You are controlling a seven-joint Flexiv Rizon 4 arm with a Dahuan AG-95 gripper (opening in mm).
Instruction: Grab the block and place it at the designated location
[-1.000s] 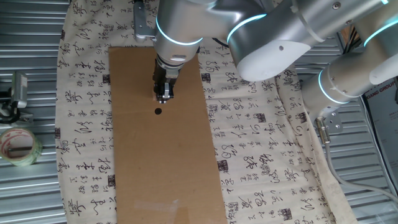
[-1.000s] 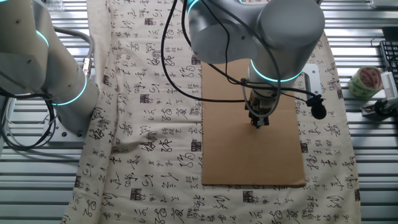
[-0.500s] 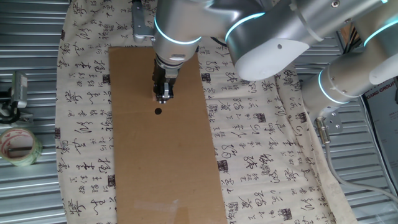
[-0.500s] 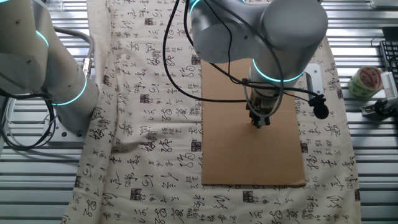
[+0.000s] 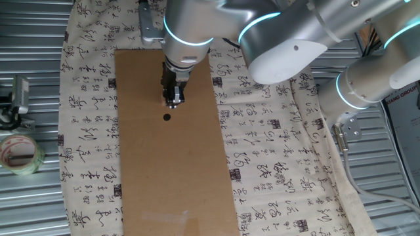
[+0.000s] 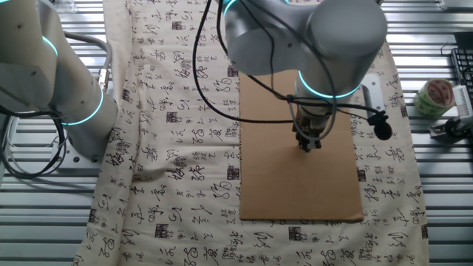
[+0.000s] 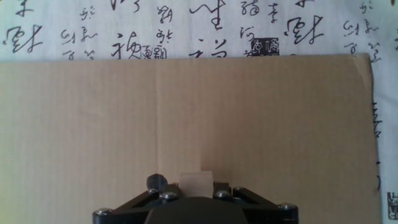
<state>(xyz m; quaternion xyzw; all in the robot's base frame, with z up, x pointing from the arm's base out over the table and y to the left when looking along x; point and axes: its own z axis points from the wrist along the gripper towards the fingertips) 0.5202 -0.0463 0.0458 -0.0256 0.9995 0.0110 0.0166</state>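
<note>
The small pale tan wooden cube (image 7: pixel 195 181) sits at lower centre of the hand view, pinched between the fingers of the two-finger gripper (image 5: pixel 172 103) low over the brown cardboard sheet (image 7: pixel 93 124). Judged light, rigid, graspable on flat opposite faces. The black round dot (image 5: pixel 167 118) lies just beside. Cloth calligraphy beyond is unreadable.

Bright, even light throughout, shadows soft, fixed views sharp, hand view slightly washed and soft.
</note>
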